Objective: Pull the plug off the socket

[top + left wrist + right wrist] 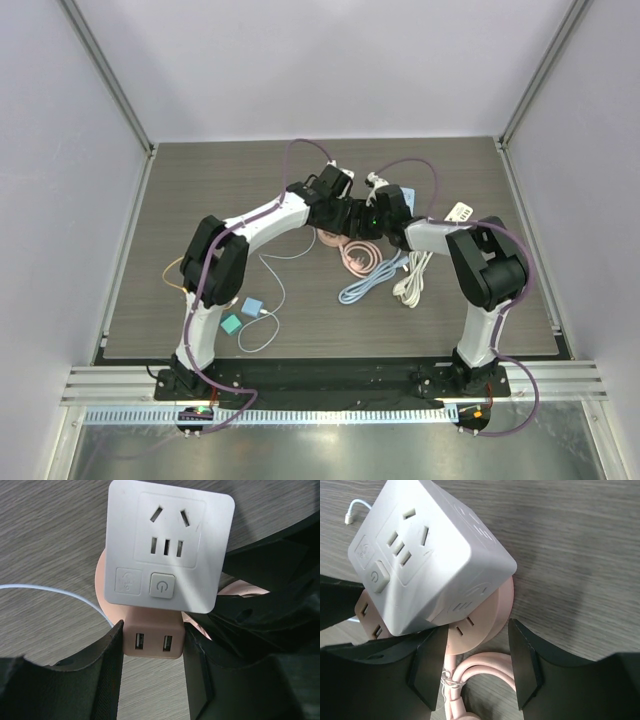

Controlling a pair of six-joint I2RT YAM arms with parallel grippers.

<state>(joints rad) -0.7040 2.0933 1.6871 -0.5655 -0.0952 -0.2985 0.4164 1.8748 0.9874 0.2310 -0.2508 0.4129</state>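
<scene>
A white cube plug (167, 550) with outlets and a power button sits plugged on top of a round pink socket (482, 617). The left gripper (152, 675) is shut on the socket's pink block with two USB ports (152, 640), its fingers (107, 670) pressed to both sides. The right gripper (476, 665) is open around the socket's round base, with a gap on the right side. The white plug also shows in the right wrist view (420, 555). In the top view both grippers (335, 212) (364, 216) meet over the socket (328, 238), hiding most of it.
The socket's pink cable (360, 256) coils beside it. A light blue cable (370, 280), a white cable (410, 276) and a white power strip (460, 213) lie to the right. A thin white cable (272, 300) with blue (251, 306) and teal (231, 323) chargers lies front left.
</scene>
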